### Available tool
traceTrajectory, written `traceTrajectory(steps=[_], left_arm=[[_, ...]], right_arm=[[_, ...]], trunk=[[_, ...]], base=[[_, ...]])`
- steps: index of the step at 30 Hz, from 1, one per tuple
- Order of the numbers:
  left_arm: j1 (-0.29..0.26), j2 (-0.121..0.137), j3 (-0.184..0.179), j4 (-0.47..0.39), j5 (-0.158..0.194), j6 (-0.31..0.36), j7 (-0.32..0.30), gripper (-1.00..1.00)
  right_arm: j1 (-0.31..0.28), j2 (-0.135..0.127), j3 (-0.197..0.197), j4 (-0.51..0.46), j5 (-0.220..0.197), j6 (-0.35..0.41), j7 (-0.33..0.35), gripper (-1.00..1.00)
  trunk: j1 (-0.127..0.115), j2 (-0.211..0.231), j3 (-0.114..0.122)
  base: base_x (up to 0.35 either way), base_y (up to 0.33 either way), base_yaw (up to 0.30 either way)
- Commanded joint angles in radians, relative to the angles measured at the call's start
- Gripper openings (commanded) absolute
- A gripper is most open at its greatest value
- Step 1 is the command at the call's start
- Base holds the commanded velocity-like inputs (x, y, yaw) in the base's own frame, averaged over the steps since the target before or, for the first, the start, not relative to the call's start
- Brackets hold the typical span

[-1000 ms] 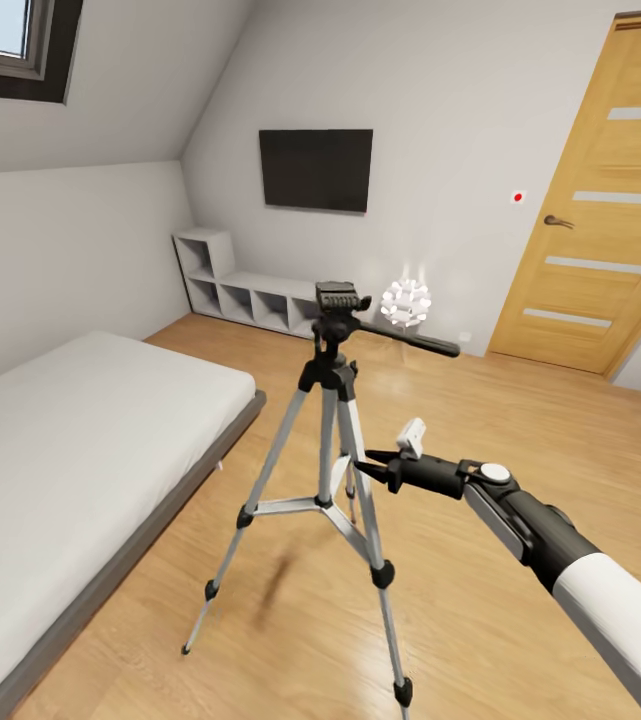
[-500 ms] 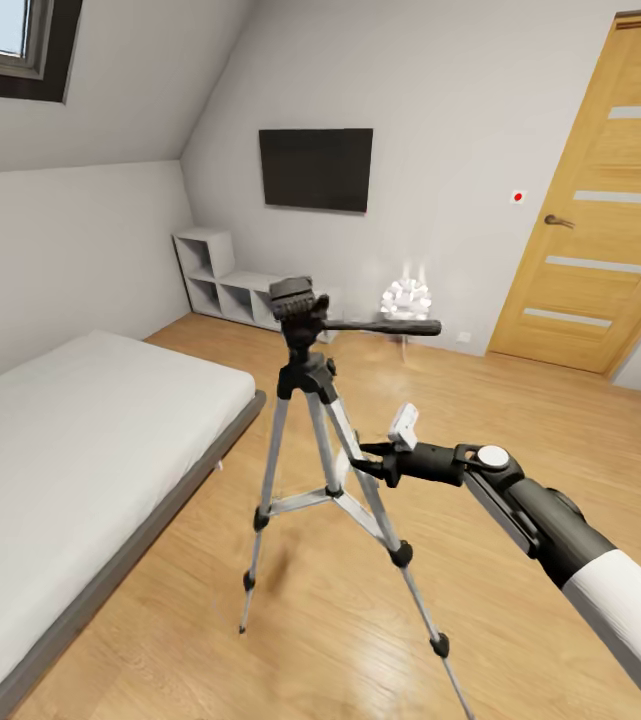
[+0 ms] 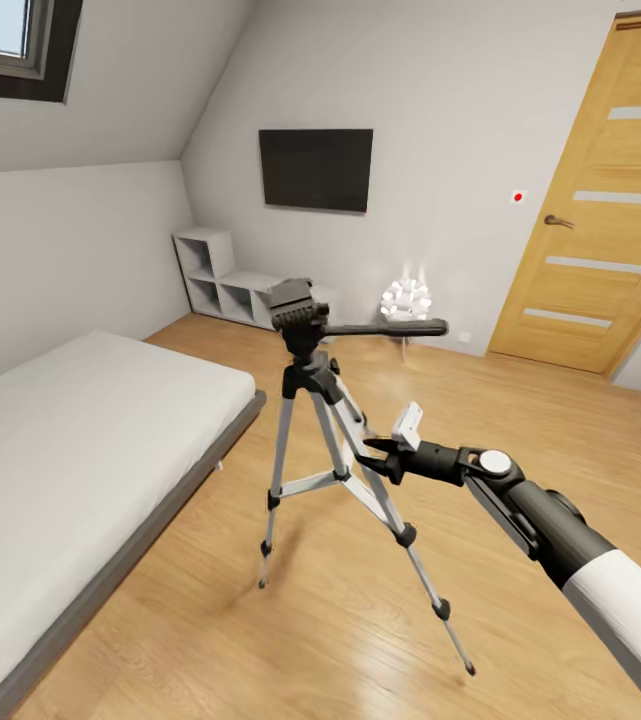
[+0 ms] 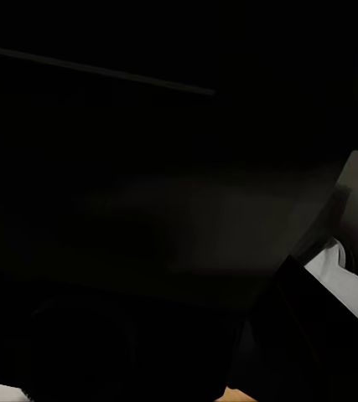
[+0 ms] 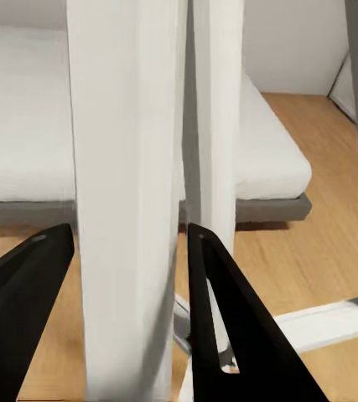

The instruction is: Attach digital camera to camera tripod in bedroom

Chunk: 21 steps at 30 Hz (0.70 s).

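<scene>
The right arm runs in sections: a glossy white shell nearest the body, then a rounded dark grey sleeve, then a slimmer black forearm. A flat grey strip lies along the underside of the dark section. At the wrist joint sits a round white cap ringed in black. A small white rectangular block stands up from the top of the wrist. The right end effector is matte black, ending in two thin pointed fingers; close up they are flat, dark, tapering wedges the right one with a triangular opening through it. The left wrist view is almost wholly dark.
</scene>
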State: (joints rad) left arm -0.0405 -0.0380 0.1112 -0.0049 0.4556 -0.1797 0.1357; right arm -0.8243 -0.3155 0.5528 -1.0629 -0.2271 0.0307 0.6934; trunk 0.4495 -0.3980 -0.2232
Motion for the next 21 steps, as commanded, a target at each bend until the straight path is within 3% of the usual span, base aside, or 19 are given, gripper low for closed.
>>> traceTrajectory(steps=[1, 16, 19, 21], left_arm=[[-0.001, 0.000, 0.008, 0.000, -0.006, -0.003, 0.000, -1.00], [-0.001, 0.000, 0.008, 0.000, -0.006, -0.003, 0.001, -1.00], [-0.001, 0.000, 0.008, 0.000, -0.006, -0.003, 0.001, -1.00], [-0.001, 0.000, 0.008, 0.000, -0.006, -0.003, 0.001, -1.00]], right_arm=[[-0.001, 0.000, 0.003, 0.004, -0.029, 0.002, 0.002, -1.00], [-0.001, 0.001, 0.003, 0.096, -0.053, -0.024, 0.013, -1.00], [-0.001, 0.000, 0.002, 0.098, -0.131, -0.014, 0.027, -1.00], [-0.001, 0.000, 0.002, 0.098, -0.155, 0.001, 0.037, -1.00]], trunk=[[0.000, -0.002, -0.002], [0.000, -0.002, -0.002], [0.000, -0.002, -0.002], [0.000, -0.002, -0.002]], base=[[0.000, 0.000, 0.000], [0.000, 0.000, 0.000], [0.000, 0.000, 0.000], [0.000, 0.000, 0.000]])
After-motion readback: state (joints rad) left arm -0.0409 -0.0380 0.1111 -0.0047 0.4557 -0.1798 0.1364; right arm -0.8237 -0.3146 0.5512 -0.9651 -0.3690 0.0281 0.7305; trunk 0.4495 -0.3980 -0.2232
